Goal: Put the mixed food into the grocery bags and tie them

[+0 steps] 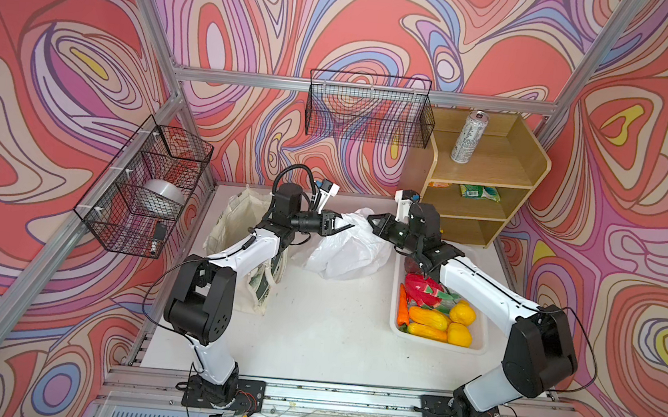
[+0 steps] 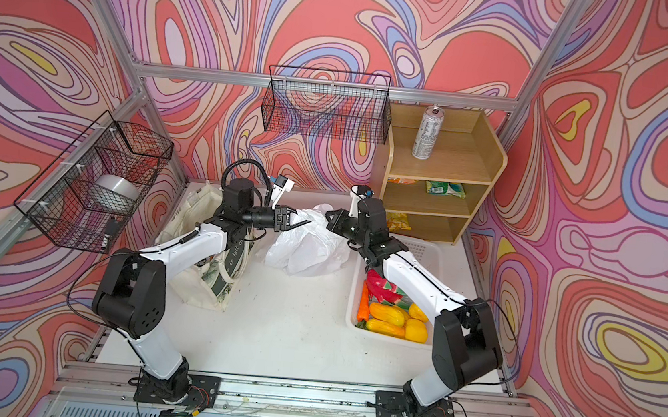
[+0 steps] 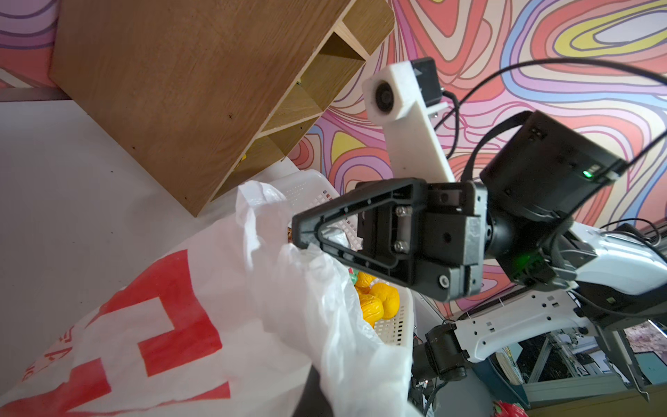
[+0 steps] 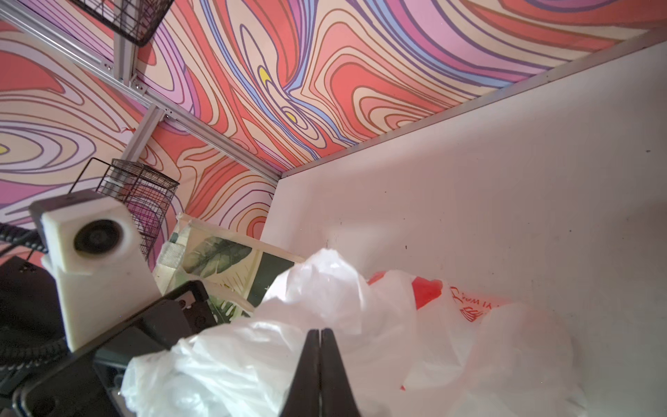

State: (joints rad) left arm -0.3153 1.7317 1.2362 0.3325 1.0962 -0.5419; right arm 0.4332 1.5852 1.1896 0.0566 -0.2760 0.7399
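The white plastic bag with red print [image 1: 345, 252] [image 2: 303, 248] lies crumpled mid-table, its top drawn up between both grippers. My left gripper [image 1: 347, 228] [image 2: 303, 224] is shut on the bag's left edge. In the left wrist view the film drapes over one dark finger [image 3: 310, 397]. My right gripper [image 1: 370, 218] [image 4: 320, 330] is shut at the bag's right edge, jaws pressed together with film at the tips. The cream canvas tote [image 1: 239, 217] slumps under the left arm. Dragon fruit [image 1: 423, 287], a carrot [image 1: 403, 308] and yellow vegetables [image 1: 462, 314] fill the white basket [image 1: 440, 346].
A wooden shelf [image 1: 490, 170] at the back right holds a silver can [image 1: 469, 137] on top and a green snack packet [image 1: 480, 192] below. Wire baskets hang on the back wall [image 1: 369, 108] and the left wall [image 1: 146, 187]. The right arm passes over the basket's far end.
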